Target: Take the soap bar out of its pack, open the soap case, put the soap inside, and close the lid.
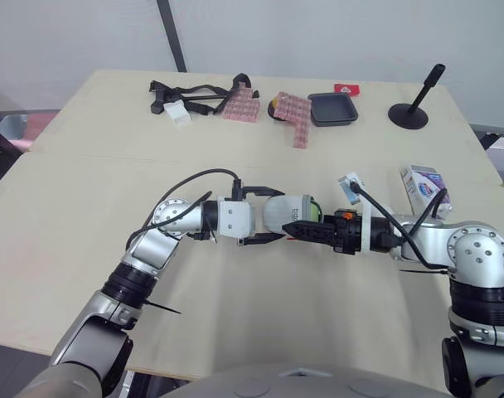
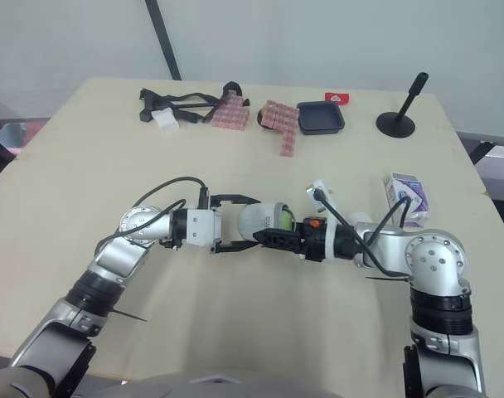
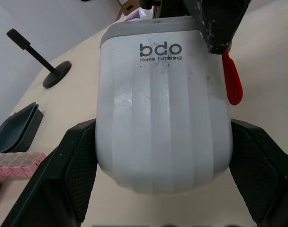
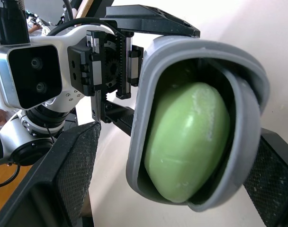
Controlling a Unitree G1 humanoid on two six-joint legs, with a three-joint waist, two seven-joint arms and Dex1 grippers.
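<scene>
— Soap bar (image 4: 189, 142): how much shows?
— Most of its green face. Its far edge hides behind the grey rim of the soap case (image 1: 289, 211), mid-table (image 1: 86, 207) between both arms.
— Hands?
— The left gripper (image 1: 277, 214) clamps the case's 2 flanks. The right gripper (image 1: 295, 230) is spread wide at the open end, 1 finger clearly off it; the other's contact is hidden.
— Writing?
— "bdo Home Furnishing" on the white shell. The soap pack (image 1: 424, 186) lies by the right arm, print unreadable.

Beige table (image 1: 86, 215) bears tray (image 1: 332, 109), stand (image 1: 414, 108), pack (image 1: 425, 187), straps (image 1: 190, 97).
</scene>
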